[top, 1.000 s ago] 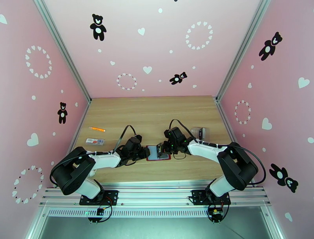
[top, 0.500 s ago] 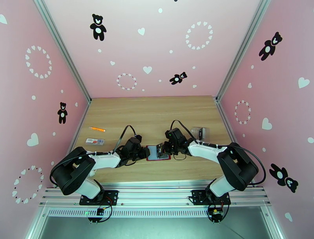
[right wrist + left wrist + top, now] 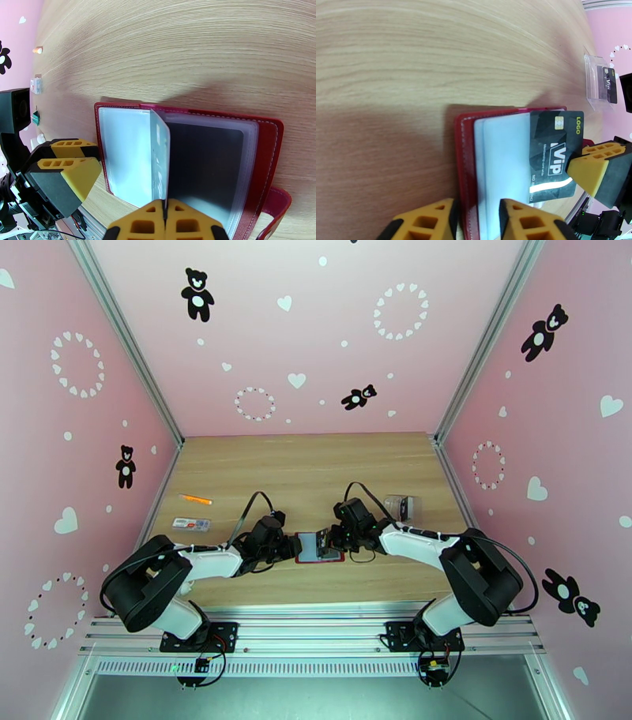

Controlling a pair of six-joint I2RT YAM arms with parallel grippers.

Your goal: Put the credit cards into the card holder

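One wood-grain table [image 3: 316, 469] inside pink bear-and-heart walls [image 3: 95, 421], with the open card holder [image 3: 318, 547] lying on it. At its left cover's edge the left gripper [image 3: 476, 211] is open; over its sleeves the right gripper [image 3: 165, 209] has its jaws pressed together on a dark credit card [image 3: 553, 154].

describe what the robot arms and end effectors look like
The left arm and right arm have white links, black joints and looping black cables. The left end effector and right end effector each carry two blocky yellow-orange fingers with cut-out slots on black backing.
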